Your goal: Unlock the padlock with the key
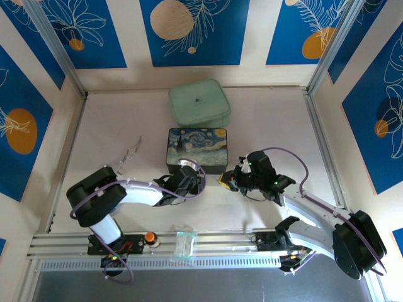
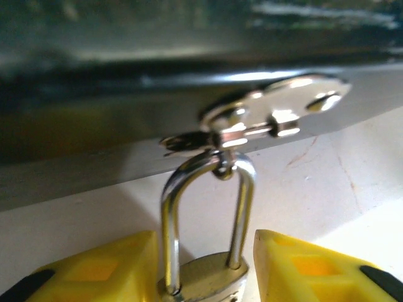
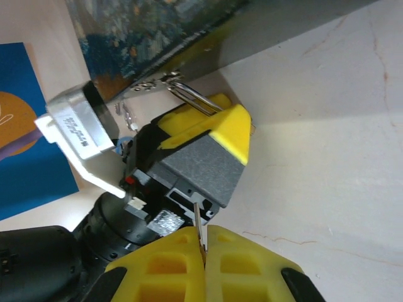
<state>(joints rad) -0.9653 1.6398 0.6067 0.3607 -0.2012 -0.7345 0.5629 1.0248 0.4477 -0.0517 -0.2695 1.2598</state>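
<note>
The padlock is hooked on the box latch with the half-open left gripper straddling it, so a crooked squeeze could swing it and the right gripper, clamped on the key, misses the keyhole.

What's lying around my workspace right now
The starry-night box sits mid-table, with a mint-green lidded case just behind it. A silvery metal chain lies off to my left. On the near rail are an orange knob and a small clear bag.
</note>
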